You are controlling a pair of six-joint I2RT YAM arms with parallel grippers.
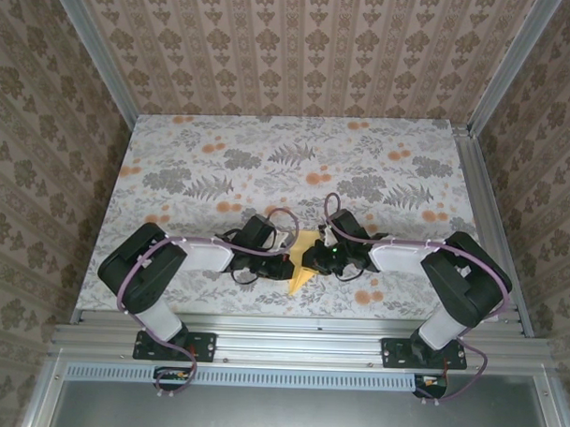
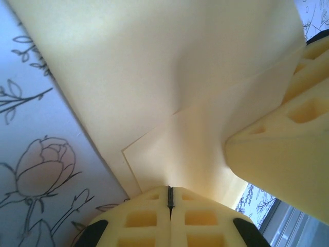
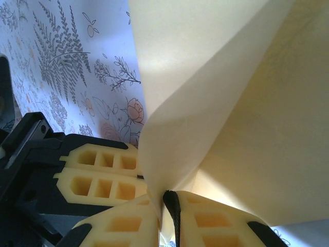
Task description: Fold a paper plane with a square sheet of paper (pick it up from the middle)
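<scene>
The pale-yellow sheet of paper [image 1: 299,278] is held up between both grippers near the table's front middle, partly folded, with a point hanging toward the near edge. My left gripper [image 1: 285,264] is shut on the paper's lower edge [image 2: 154,77], with its jaws [image 2: 170,192] pressed together. My right gripper [image 1: 315,261] is part open around a folded flap of the paper [image 3: 231,103], which runs down into its jaws [image 3: 165,198]. The two grippers nearly touch. A right finger [image 2: 288,149] shows in the left wrist view, and the left fingers [image 3: 103,175] show in the right wrist view.
A flower-print cloth [image 1: 268,166] covers the table. Patterned walls with metal posts close in the back and both sides. An aluminium rail [image 1: 299,345] carrying both arm bases runs along the near edge.
</scene>
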